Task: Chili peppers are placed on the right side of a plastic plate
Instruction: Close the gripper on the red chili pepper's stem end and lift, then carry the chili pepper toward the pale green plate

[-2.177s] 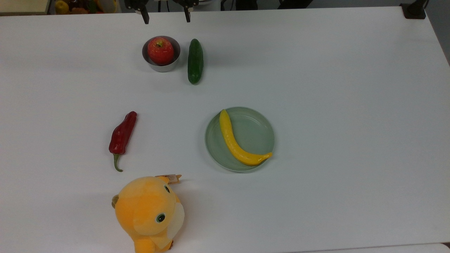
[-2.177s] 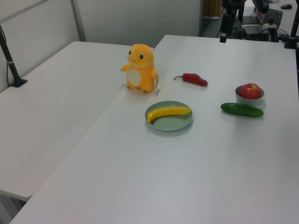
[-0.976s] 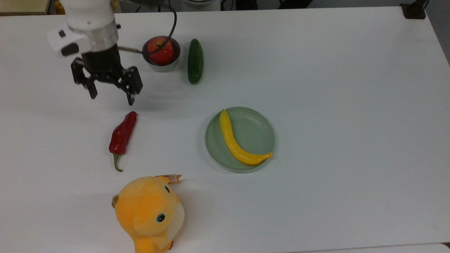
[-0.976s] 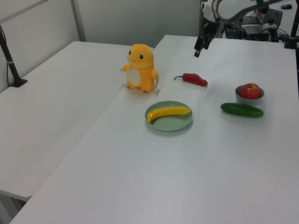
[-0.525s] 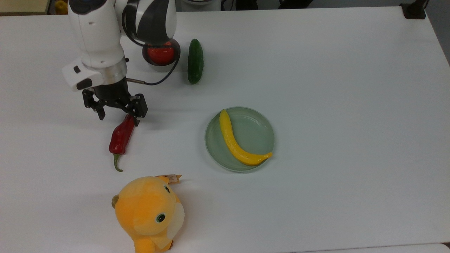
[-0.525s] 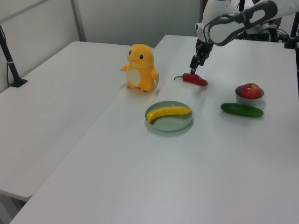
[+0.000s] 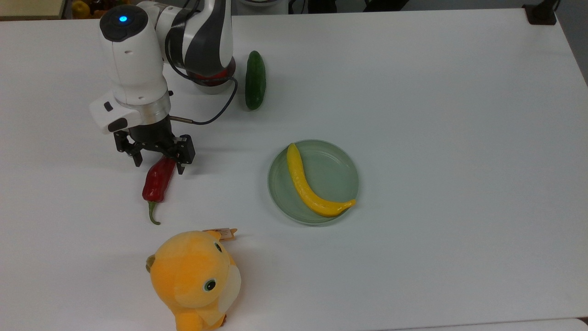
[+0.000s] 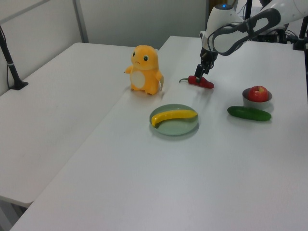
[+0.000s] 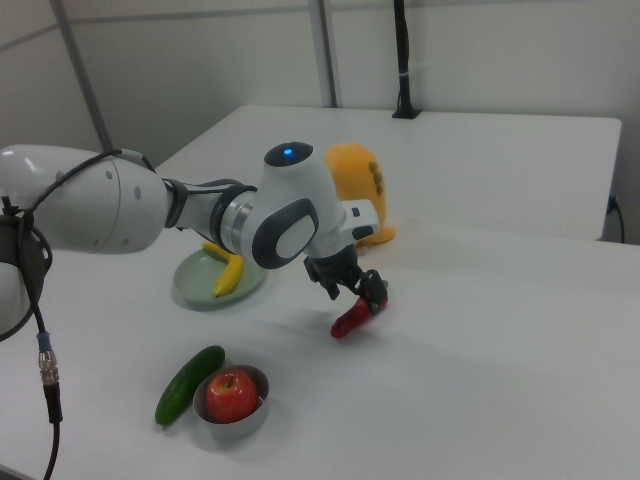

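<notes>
The dark-red chili (image 7: 156, 181) lies on the white table, stem towards the plush toy, well off to the top view's left of the plate. My gripper (image 7: 159, 166) is open and low over the chili's tapered end, one finger on each side of it. The left view has the gripper (image 8: 202, 75) right above the chili (image 8: 202, 82); the right view has the gripper (image 9: 353, 289) over the chili (image 9: 353, 319). The pale grey-green plate (image 7: 337, 168) holds a yellow banana-like fruit (image 7: 307, 184) along its left half in the top view.
An orange plush toy (image 7: 195, 280) stands near the table's front edge, just below the chili in the top view. A dark green cucumber (image 7: 255, 80) lies at the back beside a grey metal bowl (image 8: 251, 101) with a red apple (image 8: 258, 93). My arm covers most of that bowl in the top view.
My gripper came from the table's far edge down to the chili and lowered around its tapered end, staying open. The chili and the other things have not moved.
</notes>
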Controlling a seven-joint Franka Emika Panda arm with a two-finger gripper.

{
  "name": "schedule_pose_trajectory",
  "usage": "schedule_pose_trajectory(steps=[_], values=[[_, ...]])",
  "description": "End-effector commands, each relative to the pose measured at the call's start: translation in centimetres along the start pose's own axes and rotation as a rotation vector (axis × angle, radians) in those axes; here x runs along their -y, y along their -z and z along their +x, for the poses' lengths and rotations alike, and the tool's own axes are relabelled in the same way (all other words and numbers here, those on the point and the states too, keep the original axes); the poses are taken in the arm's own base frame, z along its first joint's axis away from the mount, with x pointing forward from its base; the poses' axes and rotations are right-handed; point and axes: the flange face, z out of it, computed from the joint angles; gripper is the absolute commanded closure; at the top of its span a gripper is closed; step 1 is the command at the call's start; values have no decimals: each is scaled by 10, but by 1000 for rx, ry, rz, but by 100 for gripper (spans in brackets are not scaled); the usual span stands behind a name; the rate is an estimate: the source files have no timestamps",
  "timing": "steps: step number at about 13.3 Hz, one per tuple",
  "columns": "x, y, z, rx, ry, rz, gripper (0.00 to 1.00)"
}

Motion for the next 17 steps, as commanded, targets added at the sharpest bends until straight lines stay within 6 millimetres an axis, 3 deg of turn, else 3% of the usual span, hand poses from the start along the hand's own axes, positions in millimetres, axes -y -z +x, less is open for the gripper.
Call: schedule_pose_trajectory(steps=[1, 4, 5, 6, 10, 13, 17], values=[[1, -4, 4, -17, 29, -5, 26], [1, -5, 4, -15, 33, -7, 62], [1, -5, 4, -15, 33, -7, 82], [1, -5, 4, -15, 35, -9, 95], [1, 8, 7, -32, 31, -7, 99], [7, 51, 16, -82, 31, 4, 98], [35, 106, 17, -96, 57, 50, 98]])
